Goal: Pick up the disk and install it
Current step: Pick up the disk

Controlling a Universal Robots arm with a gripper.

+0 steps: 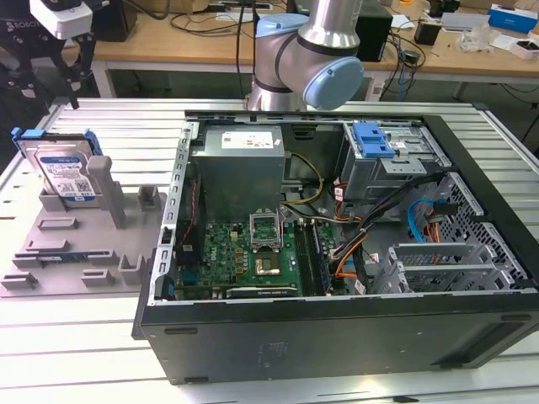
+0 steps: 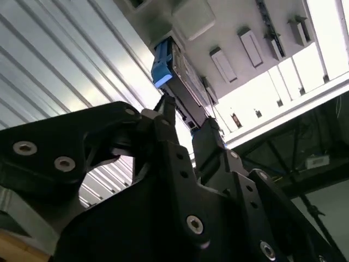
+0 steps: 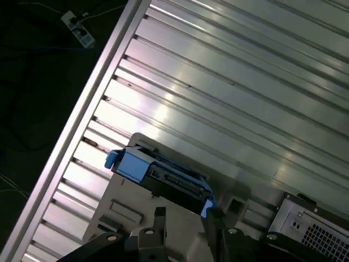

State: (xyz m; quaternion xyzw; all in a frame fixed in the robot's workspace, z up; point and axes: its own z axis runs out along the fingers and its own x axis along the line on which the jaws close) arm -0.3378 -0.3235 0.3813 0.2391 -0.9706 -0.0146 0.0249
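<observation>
Gripper (image 1: 55, 94) hangs above the disk (image 1: 66, 172), jaws apart, pointing down.

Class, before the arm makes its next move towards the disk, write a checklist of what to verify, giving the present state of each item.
1. Gripper open and holding nothing: ok, the fingers stand apart in both wrist views.
2. Gripper over the disk: ok, in the exterior view it hangs above the disk, apart from it.
3. Disk on edge in the grey holder: ok, its blue bracket is uppermost.
4. Fingers lined up with the disk's sides: cannot tell.
5. Computer case open: ok, the inside is exposed.
6. Drive cage under the blue latch free for the disk: cannot tell.
</observation>
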